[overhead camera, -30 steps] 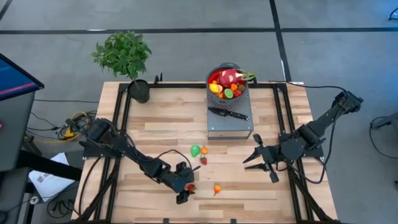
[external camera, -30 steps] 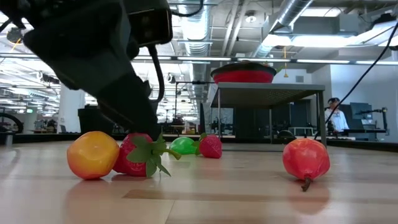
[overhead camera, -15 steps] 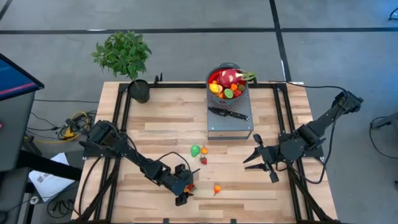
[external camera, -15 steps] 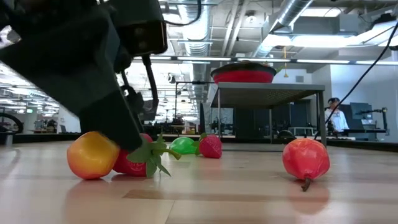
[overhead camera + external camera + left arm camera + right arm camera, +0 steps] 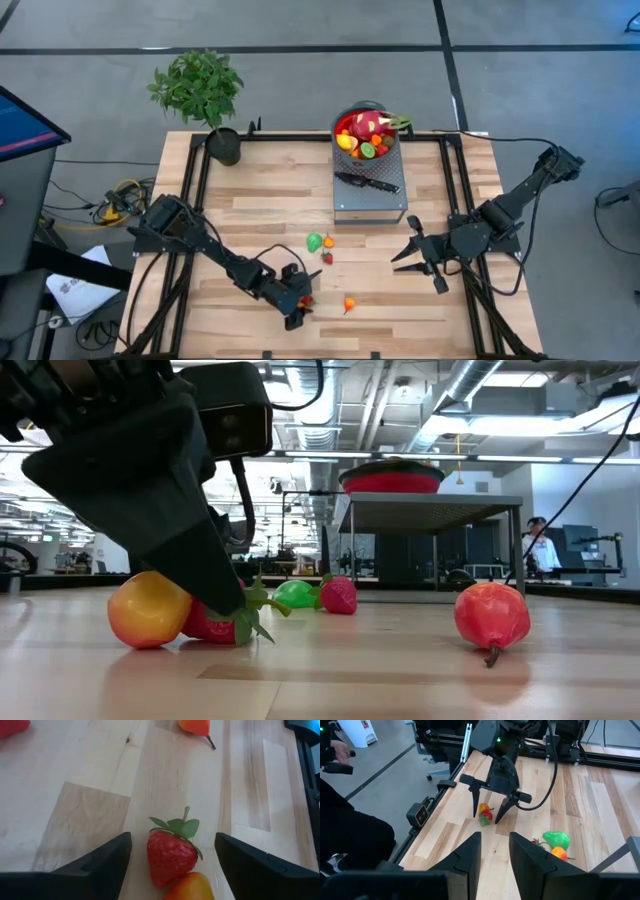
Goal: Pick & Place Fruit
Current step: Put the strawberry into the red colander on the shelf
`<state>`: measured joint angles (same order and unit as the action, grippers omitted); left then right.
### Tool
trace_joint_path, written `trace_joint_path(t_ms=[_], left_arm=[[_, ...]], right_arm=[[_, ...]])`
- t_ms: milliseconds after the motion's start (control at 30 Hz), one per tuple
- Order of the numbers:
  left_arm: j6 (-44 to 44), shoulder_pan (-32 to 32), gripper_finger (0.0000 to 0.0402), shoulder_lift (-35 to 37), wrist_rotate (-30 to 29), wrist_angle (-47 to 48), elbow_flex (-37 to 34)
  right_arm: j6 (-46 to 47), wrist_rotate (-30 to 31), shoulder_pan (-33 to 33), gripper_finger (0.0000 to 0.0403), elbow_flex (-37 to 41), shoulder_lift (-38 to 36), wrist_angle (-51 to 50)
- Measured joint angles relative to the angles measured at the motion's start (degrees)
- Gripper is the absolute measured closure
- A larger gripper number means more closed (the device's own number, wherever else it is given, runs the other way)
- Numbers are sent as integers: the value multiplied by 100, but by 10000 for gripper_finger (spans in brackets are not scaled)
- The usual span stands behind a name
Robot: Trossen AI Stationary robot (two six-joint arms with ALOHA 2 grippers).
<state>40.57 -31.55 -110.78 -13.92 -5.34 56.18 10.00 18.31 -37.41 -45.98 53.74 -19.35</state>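
A red strawberry (image 5: pixel 170 852) with green leaves lies on the wooden table against an orange-yellow fruit (image 5: pixel 192 887). My left gripper (image 5: pixel 172 839) is open and slants down over them. One finger stands on each side of the strawberry, with a gap to it on both sides. In the high view this gripper (image 5: pixel 299 302) is near the table's front edge. Loose on the table are a green fruit (image 5: pixel 314 241), a small red fruit (image 5: pixel 327 258) and an orange-red fruit with a stem (image 5: pixel 349 304). My right gripper (image 5: pixel 408 252) waits only a little open above the table's right half.
A red bowl (image 5: pixel 366 135) full of fruit stands on a grey raised stand (image 5: pixel 370 205) at the far middle, with a black-handled knife (image 5: pixel 368 182) beside it. A potted plant (image 5: pixel 205 95) stands at the far left corner. A person (image 5: pixel 540 550) shows in the room behind.
My left gripper has sunk a little over the strawberry, and in the low view its near finger now covers more of it. The fruits have stayed where they were.
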Motion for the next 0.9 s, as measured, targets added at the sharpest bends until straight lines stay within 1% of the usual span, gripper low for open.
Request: trace_joint_path(t_ms=[100,400,567,700,900], left_arm=[[9,2,139,0,0,19,-4],[93,9,219,0,-12,21,-17],[100,26,254,-5,27,-32,-17],[108,92,264,131,143,-14,-26],[-105,349,253,629,75,-47,-24]], right_arm=[[4,0,0,308,0,0,-8],[4,0,0,308,0,-17,-17],[4,0,0,308,0,-17,-18],[2,0,0,308,0,-15,-18],[-3,-2,0,308,0,-46,-21]])
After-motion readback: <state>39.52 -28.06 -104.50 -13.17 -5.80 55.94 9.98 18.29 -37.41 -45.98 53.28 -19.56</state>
